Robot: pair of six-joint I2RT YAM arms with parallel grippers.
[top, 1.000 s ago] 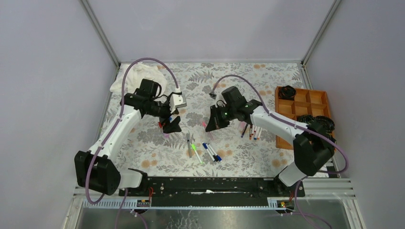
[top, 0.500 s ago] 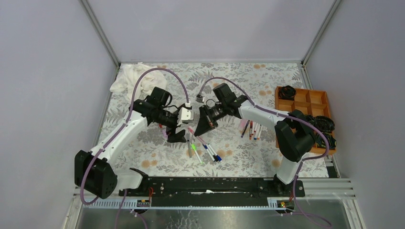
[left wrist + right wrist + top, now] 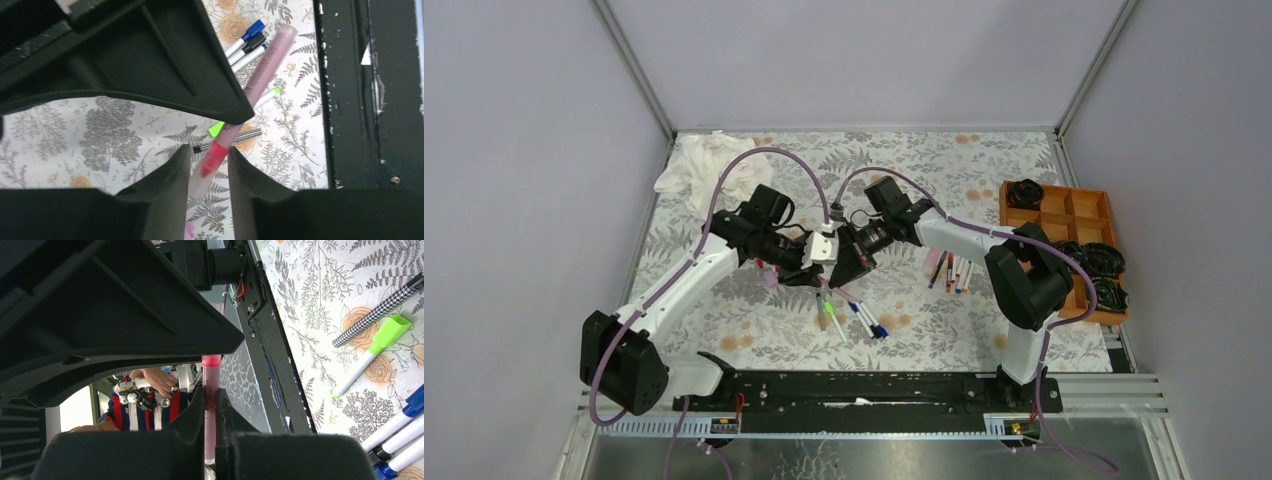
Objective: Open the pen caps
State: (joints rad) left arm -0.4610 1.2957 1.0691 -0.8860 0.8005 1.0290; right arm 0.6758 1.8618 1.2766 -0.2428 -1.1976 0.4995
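Observation:
A pink-barrelled pen (image 3: 270, 60) hangs above the table, with my right gripper (image 3: 210, 412) shut on its barrel (image 3: 210, 390). Its cap end, a red band with a clear cap (image 3: 207, 167), pokes down between the fingers of my left gripper (image 3: 209, 152). Those jaws stand either side of the cap, wider than it, with a gap showing. In the top view the left gripper (image 3: 816, 276) and the right gripper (image 3: 844, 268) meet tip to tip over the table's middle. Capped pens (image 3: 856, 316) lie just below them.
On the table lie blue- and black-capped pens (image 3: 248, 41), a green-capped pen (image 3: 385, 335) and a checked black pen (image 3: 375, 315). More pens (image 3: 949, 272) lie right of centre beside an orange compartment tray (image 3: 1064, 205). A white cloth (image 3: 699, 160) sits far left. A loose pink cap (image 3: 771, 282) lies by the left gripper.
Both arms have swung inward until the grippers meet. The right gripper carried the pink pen leftwards. The left gripper's jaws narrowed from wide open around the cap end.

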